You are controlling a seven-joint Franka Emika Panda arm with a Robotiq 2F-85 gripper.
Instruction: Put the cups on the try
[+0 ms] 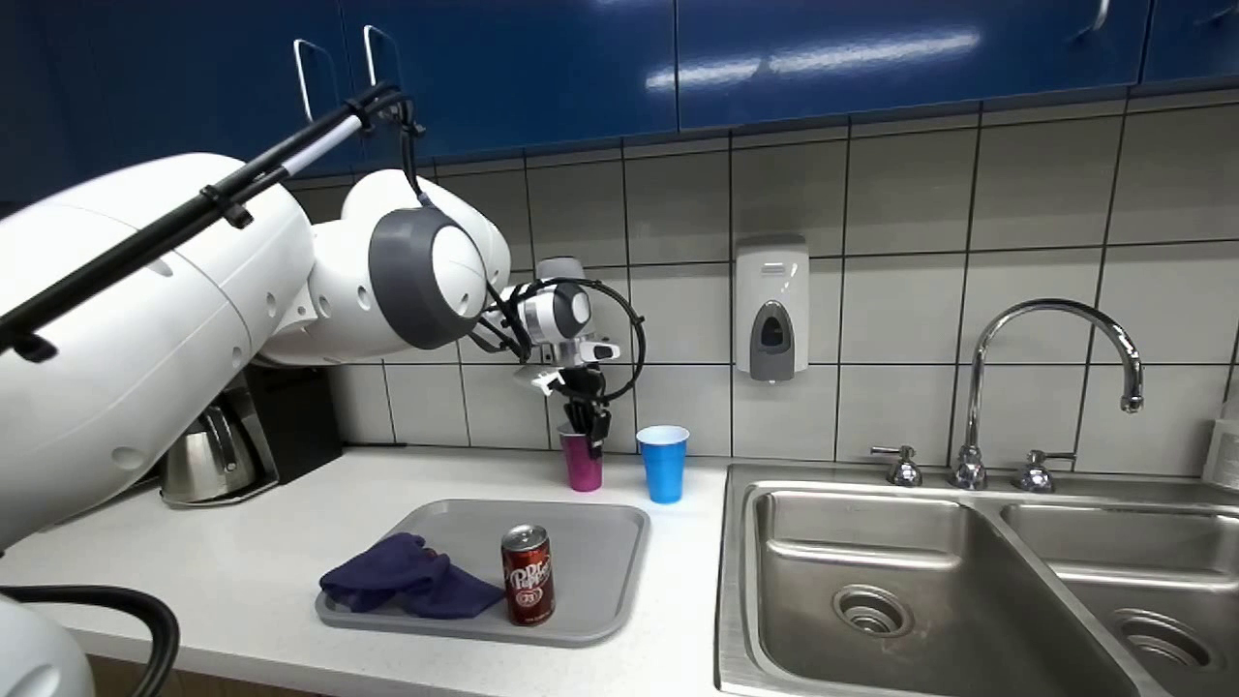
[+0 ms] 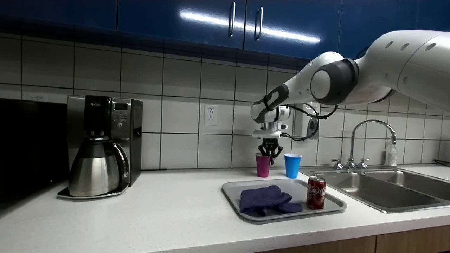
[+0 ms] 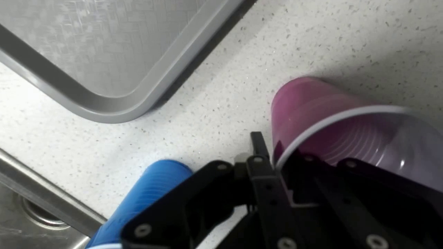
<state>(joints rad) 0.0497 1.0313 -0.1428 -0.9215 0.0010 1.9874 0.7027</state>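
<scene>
The purple-magenta cup (image 1: 583, 470) stands upright near the back wall, and it also shows in an exterior view (image 2: 263, 168) and the wrist view (image 3: 304, 100). My gripper (image 3: 269, 147) points down at its rim, one finger inside the cup and one outside, closed on the cup wall. The gripper shows in both exterior views (image 1: 592, 445) (image 2: 271, 161). The blue cup (image 1: 665, 467) stands upright beside it, toward the sink, also in view (image 2: 291, 166) (image 3: 152, 190). The grey tray (image 1: 592, 542) lies in front of both cups; its corner shows in the wrist view (image 3: 114, 45).
On the tray are a red soda can (image 1: 528, 581) and a crumpled dark blue cloth (image 2: 265, 198). A steel sink (image 1: 871, 552) with a tall faucet (image 1: 976, 387) adjoins the counter. A coffee maker (image 2: 105, 147) stands on the opposite side. A soap dispenser (image 1: 771, 300) hangs on the wall.
</scene>
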